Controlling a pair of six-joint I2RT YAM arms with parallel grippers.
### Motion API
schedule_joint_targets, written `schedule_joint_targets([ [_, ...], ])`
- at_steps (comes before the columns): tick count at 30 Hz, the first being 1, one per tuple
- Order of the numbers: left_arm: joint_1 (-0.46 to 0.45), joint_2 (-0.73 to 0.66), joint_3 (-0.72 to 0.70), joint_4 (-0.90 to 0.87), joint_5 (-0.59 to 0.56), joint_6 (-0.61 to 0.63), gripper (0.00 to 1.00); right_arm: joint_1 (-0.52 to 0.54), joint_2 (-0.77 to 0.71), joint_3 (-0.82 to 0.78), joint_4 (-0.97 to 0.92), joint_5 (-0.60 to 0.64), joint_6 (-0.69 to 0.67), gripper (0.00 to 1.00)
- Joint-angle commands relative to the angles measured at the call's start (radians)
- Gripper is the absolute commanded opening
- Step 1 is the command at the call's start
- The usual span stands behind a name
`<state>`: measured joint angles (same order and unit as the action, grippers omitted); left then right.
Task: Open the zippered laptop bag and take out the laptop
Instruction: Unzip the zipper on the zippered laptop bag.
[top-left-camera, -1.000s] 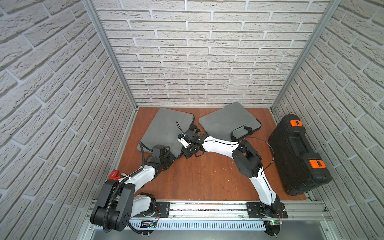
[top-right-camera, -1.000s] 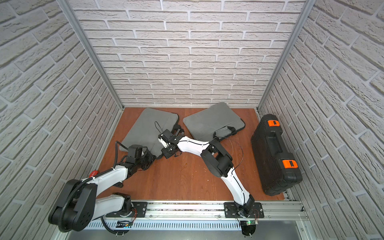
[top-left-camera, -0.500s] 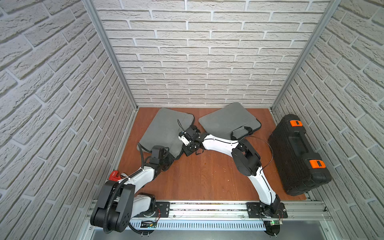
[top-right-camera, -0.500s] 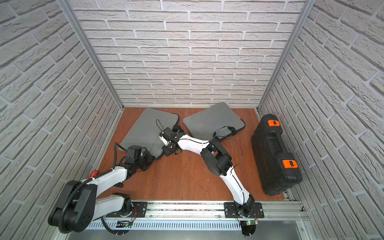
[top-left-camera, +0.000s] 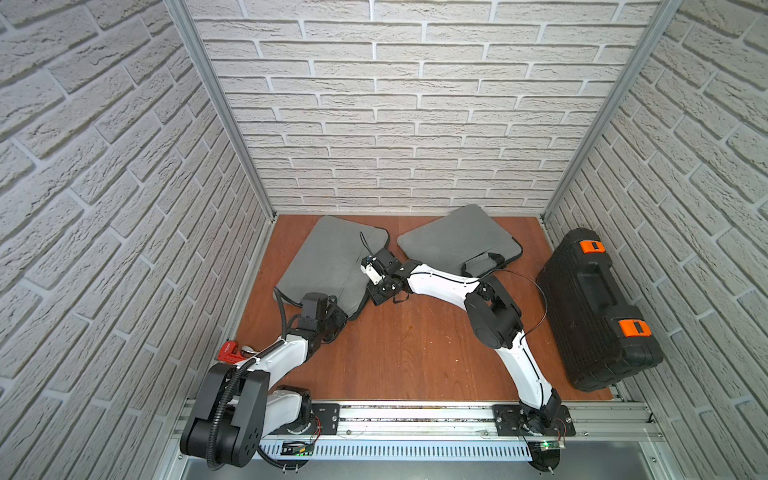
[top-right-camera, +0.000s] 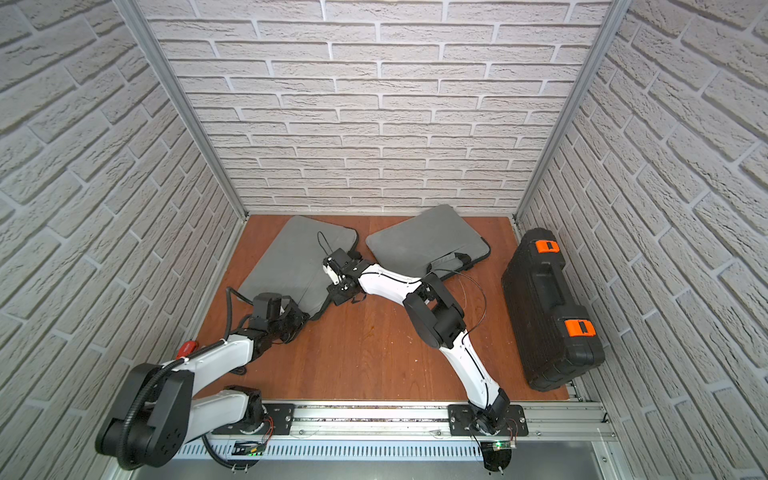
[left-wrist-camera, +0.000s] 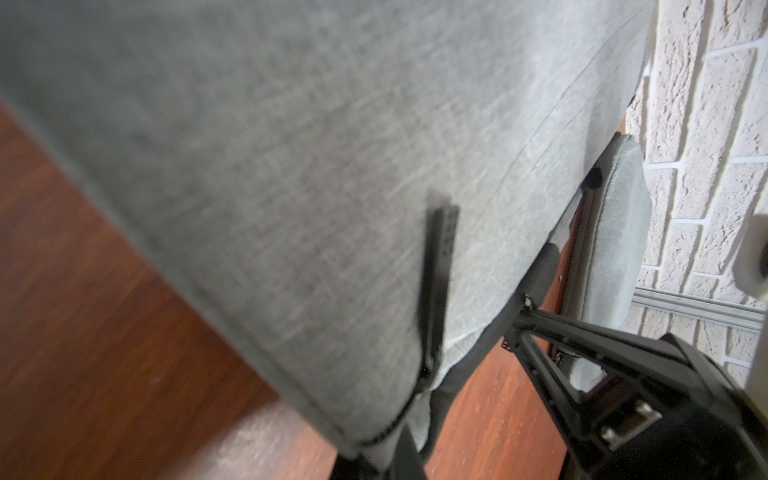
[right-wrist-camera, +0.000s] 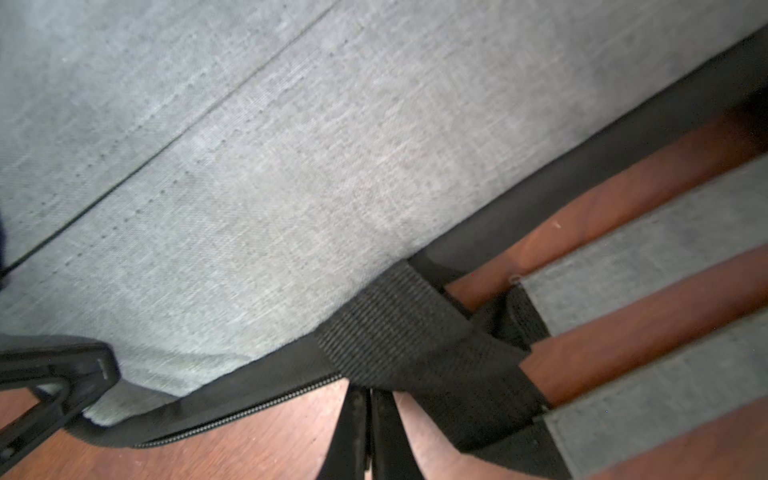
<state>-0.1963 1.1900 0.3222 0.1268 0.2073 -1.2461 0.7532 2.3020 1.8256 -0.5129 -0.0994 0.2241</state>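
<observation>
Both top views: grey laptop bag (top-left-camera: 332, 266) flat near back-left corner of table (top-left-camera: 415, 353), laptop presumably inside.
Left wrist: left gripper (left-wrist-camera: 436, 266) jaws clamped on bag's near corner, likely anchoring it against pull.
Right wrist: right gripper (right-wrist-camera: 369, 399) jaws closed at zipper (right-wrist-camera: 241, 411) beside handle strap (right-wrist-camera: 407, 340), zip partly open; whether pull is pinched, cannot tell.

Wore glossy white shells along the long links of the left arm (top-left-camera: 282, 353) and right arm (top-left-camera: 440, 284), with matt black housings at the joints. Carried a ribbed black conduit (top-left-camera: 222, 405) on the left and a thin black cable (top-left-camera: 545, 303) on the right. Sat on black base plates (top-left-camera: 328, 415) screwed to a silver rail (top-left-camera: 415, 415). Ended, at the right claw (right-wrist-camera: 371, 432), in two slim black blades; showed silver screw heads (left-wrist-camera: 627, 422) on its frame.
</observation>
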Motion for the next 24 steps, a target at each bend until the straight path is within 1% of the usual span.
schedule_joint_targets([
  [1,0.028,-0.009,-0.038,-0.128,-0.091,-0.009,0.01,-0.087,0.020,0.035,-0.033,0.154,0.008,0.06],
  [13,0.036,-0.035,-0.043,-0.149,-0.100,-0.011,0.00,-0.116,0.049,0.112,-0.076,0.167,-0.012,0.06],
  [24,0.040,-0.041,-0.045,-0.157,-0.106,-0.016,0.00,-0.132,0.056,0.129,-0.081,0.161,-0.009,0.06],
])
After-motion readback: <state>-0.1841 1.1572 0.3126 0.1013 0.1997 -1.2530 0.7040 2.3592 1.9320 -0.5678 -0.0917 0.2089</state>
